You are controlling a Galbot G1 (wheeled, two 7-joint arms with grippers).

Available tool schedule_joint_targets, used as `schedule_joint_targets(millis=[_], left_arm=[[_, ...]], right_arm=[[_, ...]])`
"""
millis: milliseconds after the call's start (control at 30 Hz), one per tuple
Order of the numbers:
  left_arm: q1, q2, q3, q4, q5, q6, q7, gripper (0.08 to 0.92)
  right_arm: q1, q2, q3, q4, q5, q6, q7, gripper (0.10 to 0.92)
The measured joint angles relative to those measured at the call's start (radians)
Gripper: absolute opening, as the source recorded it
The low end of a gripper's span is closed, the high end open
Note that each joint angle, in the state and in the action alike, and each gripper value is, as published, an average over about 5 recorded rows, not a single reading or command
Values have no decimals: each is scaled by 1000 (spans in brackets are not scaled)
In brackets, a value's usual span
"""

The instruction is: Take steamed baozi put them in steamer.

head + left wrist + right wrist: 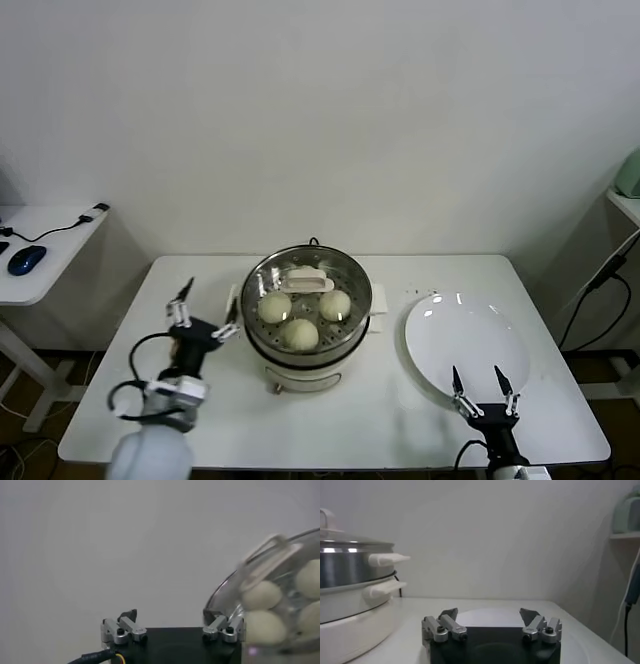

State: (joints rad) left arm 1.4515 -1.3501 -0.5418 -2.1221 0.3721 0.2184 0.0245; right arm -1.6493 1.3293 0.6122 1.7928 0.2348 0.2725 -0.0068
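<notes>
Three smooth cream baozi (301, 333) (domed) w/in shiny steamer (262, 352).

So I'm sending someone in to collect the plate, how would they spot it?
Start at the white table, where a steel steamer with a glass lid sits in the middle. The plate lies flat beside it, on the robot's right, just beyond the right hand. It is the only flat, bare white disc there; the steamer stands tall and holds buns.

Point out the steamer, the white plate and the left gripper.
steamer (352, 343): head view, front right wall.
white plate (470, 345): head view, bare middle.
left gripper (204, 308): head view, midway between its open fingers.
</notes>
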Motion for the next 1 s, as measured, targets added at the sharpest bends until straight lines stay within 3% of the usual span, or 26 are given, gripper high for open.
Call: schedule_joint_targets(millis=[333, 600, 1000], left_arm=[[55, 45, -150, 186, -404, -168, 23, 823], [82, 43, -149, 300, -505, -273, 29, 823], [102, 34, -116, 352, -561, -350, 35, 823]], right_arm=[[7, 1, -2, -14, -1, 11, -1, 823], [7, -2, -5, -21, 6, 6, -4, 823], [7, -1, -5, -25, 10, 6, -5, 823]])
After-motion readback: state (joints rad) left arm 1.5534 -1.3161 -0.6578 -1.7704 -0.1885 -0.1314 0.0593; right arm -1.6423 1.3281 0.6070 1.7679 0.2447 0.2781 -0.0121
